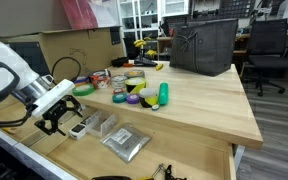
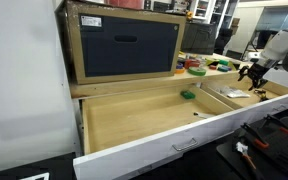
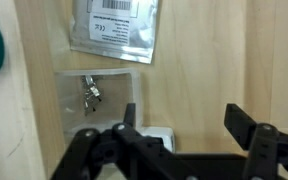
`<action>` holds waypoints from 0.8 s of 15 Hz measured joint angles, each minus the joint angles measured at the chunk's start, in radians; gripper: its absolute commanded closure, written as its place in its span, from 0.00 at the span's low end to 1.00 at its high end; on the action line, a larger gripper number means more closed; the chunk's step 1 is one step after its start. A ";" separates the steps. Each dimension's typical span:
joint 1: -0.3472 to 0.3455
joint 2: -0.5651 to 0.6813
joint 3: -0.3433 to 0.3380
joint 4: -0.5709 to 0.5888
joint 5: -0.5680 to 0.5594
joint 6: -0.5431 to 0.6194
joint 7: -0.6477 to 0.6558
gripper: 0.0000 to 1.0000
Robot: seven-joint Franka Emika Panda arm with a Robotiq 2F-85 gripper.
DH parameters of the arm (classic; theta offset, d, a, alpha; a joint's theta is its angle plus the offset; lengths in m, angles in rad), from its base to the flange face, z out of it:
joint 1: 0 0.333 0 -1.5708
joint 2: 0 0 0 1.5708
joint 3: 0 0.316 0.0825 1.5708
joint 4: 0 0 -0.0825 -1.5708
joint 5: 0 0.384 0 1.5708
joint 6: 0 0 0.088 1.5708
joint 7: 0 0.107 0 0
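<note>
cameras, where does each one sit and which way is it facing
An exterior view: beside the table, facing across it; arm at left.
An exterior view: low before the open drawer, facing along it; arm at right.
Wrist view: over the table, facing down; fingers at bottom.
Wrist and exterior share the silver bag.

The gripper (image 3: 182, 128) is black against the pale, straight-grained wood of the table (image 1: 204, 105). Under it lie a silvery foil bag (image 3: 114, 30) with a white barcoded label and a clear plastic bin (image 3: 94, 92). Farther off are a green tape roll (image 1: 84, 88) and a dark grey tote (image 1: 202, 45).
</note>
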 measured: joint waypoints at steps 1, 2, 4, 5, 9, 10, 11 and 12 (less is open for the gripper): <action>-0.013 -0.042 0.022 -0.016 0.003 -0.019 -0.012 0.00; -0.015 -0.079 0.037 -0.028 0.017 -0.039 -0.033 0.00; -0.002 -0.151 0.062 -0.038 0.075 -0.086 -0.082 0.00; 0.016 -0.188 0.068 -0.038 0.130 -0.118 -0.116 0.00; 0.148 -0.343 0.053 -0.004 0.447 -0.325 -0.245 0.00; 0.164 -0.384 0.064 0.022 0.534 -0.404 -0.258 0.00; 0.163 -0.417 0.087 0.054 0.608 -0.482 -0.262 0.00; 0.159 -0.445 0.104 0.090 0.665 -0.558 -0.260 0.00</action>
